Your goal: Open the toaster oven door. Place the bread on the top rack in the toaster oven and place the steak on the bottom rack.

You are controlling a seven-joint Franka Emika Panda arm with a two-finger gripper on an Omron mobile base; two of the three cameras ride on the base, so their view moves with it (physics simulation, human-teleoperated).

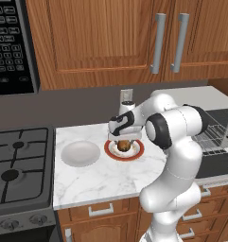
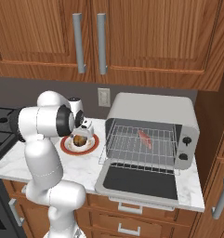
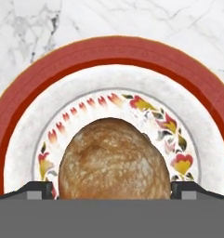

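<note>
Bread (image 3: pixel 114 160) on red-rimmed plate (image 3: pixel 108 56), gripper (image 3: pixel 114 189) open astride it

This is a home kitchen, rendered rather than filmed. A white marble counter (image 1: pixel 101 175) sits on wooden drawers and under wooden wall cabinets (image 2: pixel 146 37) with long grey bar handles, against a grey back wall with a power outlet (image 2: pixel 103 97). A gas stove (image 1: pixel 18 163) with black grates stands at the counter's left below a black keypad microwave (image 1: pixel 11 45), and on the counter are a grey toaster oven (image 2: pixel 155 116) with its door down, a red-rimmed plate (image 3: pixel 20 116) and a white bowl (image 1: pixel 80 153).
</note>
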